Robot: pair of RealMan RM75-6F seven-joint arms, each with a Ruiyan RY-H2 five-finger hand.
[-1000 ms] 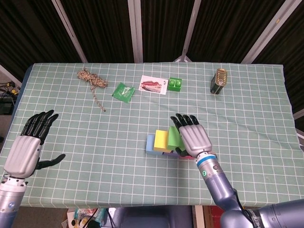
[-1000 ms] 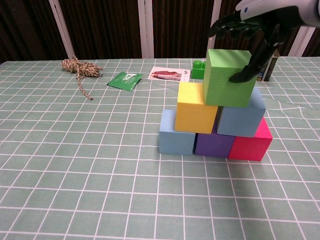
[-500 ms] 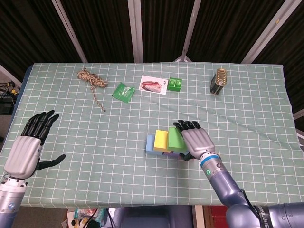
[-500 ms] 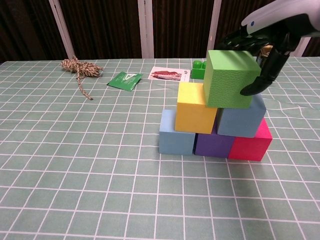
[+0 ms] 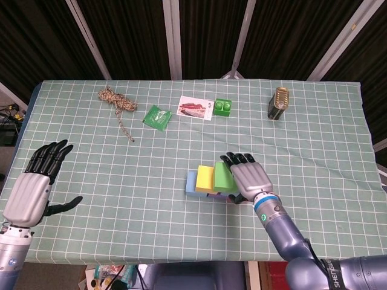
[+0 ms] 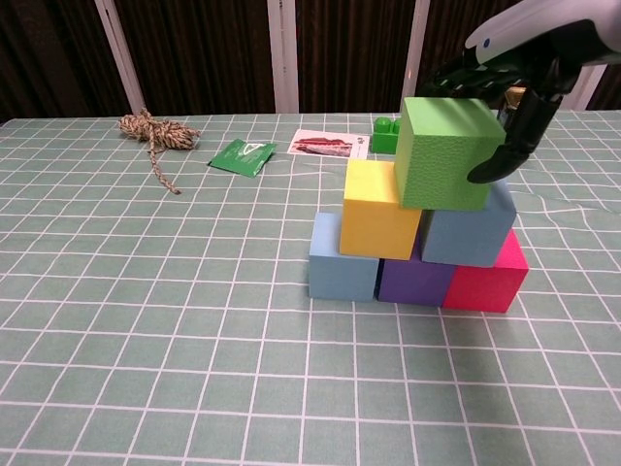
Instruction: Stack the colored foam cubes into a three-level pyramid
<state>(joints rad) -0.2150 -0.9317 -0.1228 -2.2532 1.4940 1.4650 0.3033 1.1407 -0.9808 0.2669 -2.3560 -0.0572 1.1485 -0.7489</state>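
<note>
Right hand (image 6: 514, 58) sits over the top of the green foam cube (image 6: 448, 152), dark fingers draped along the cube's upper rear edge and thumb reaching down its right face. Chest view does not settle whether the thumb tip touches the foam, so I cannot tell if the cube is gripped or free.

Green foam cube is the top level of the stack. It rests on the yellow foam cube (image 6: 381, 208) and the grey-blue foam cube (image 6: 469, 230), sitting more over the grey-blue one and slightly rotated against the blocks below.

Bottom row, left to right in chest view: light blue foam cube (image 6: 343, 259), purple foam cube (image 6: 410, 280), pink foam cube (image 6: 487, 274), all touching side by side on the green checked tablecloth (image 6: 146, 320).

In head view the right hand (image 5: 248, 178) covers the right half of the stack; green, yellow, light blue and purple faces show beside it.

Left hand (image 5: 35, 190) is at the near left of the cloth, well apart from the stack, palm down, fingers spread, holding nothing.

Far side of the cloth, left to right: coil of brown twine (image 5: 115, 100), small green foil packet (image 5: 157, 117), printed card (image 5: 196, 108), green plastic building brick (image 5: 222, 107), brass-coloured tin (image 5: 279, 103).
</note>
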